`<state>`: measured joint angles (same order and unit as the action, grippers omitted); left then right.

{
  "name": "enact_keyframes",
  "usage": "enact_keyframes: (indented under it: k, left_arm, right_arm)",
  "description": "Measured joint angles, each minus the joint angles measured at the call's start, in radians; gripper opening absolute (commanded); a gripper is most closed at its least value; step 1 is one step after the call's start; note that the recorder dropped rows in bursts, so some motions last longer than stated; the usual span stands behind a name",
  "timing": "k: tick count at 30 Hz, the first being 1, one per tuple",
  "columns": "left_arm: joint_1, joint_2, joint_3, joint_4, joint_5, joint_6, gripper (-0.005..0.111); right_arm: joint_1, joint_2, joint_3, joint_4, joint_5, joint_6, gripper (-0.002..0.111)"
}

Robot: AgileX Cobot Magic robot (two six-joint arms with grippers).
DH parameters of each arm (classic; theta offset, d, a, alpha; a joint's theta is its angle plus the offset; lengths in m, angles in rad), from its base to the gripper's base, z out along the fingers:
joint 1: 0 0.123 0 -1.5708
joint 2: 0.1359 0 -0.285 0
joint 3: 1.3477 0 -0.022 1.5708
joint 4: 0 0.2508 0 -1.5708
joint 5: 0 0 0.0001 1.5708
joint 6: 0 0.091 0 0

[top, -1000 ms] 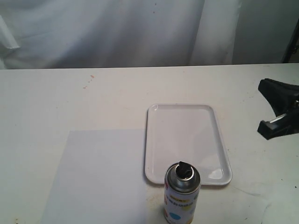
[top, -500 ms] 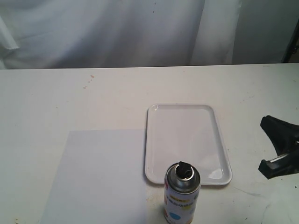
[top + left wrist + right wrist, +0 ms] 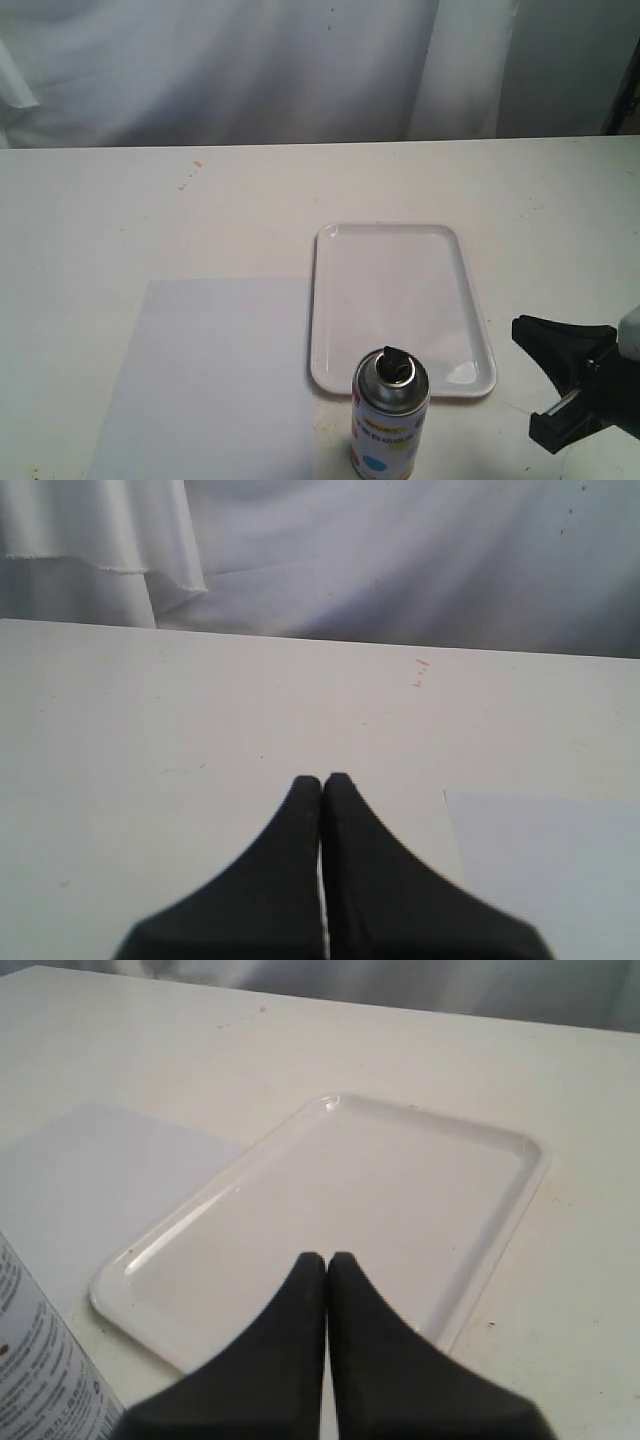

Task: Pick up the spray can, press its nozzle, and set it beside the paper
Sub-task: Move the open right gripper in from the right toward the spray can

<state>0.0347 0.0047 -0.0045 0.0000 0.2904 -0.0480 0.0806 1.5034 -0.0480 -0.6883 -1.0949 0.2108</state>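
The spray can [image 3: 390, 415] is seen standing upright on the bench [image 3: 150, 200], at the near edge of the exterior view, with its black nozzle [image 3: 393, 358] at the centre of the silver top. It is placed just to the right of the paper [image 3: 210, 380], with a narrow strip of bench between them, and just in front of the near rim of the white tray [image 3: 395, 290]. The paper is laid flat, its right edge running alongside the tray's left rim. Nothing is held by either arm. The right gripper [image 3: 326, 1257] is shown in its wrist view with its jaws pressed together, empty, pointed over the tray, with the can at the corner of that view. In the exterior view it is found low at the right, apart from the can. The left gripper [image 3: 322, 778] is likewise closed and empty, held over bare bench with a corner of the paper to one side. A white cloth [image 3: 250, 70] is hung behind the bench.
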Motion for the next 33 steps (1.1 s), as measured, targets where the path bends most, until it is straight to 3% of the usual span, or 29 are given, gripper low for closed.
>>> enact_keyframes:
  k: [10,21,25,33]
  left_arm:
    - [0.000,0.000,0.000,0.000,0.000,0.000,0.000]
    - [0.000,0.000,0.000,0.000,0.000,0.000,0.000]
    - [0.000,0.000,0.000,0.000,0.000,0.000,0.000]
    - [0.000,0.000,0.000,0.000,0.000,0.000,0.000]
  right_arm:
    - [0.000,0.126,0.000,-0.007,-0.061,0.000,0.000]
    - [0.000,0.158,0.000,-0.151,-0.063,0.039,0.001]
    - [0.000,0.158,0.000,-0.169,-0.101,0.065,0.011]
    - [0.000,0.158,-0.009,-0.187,-0.110,0.086,0.055]
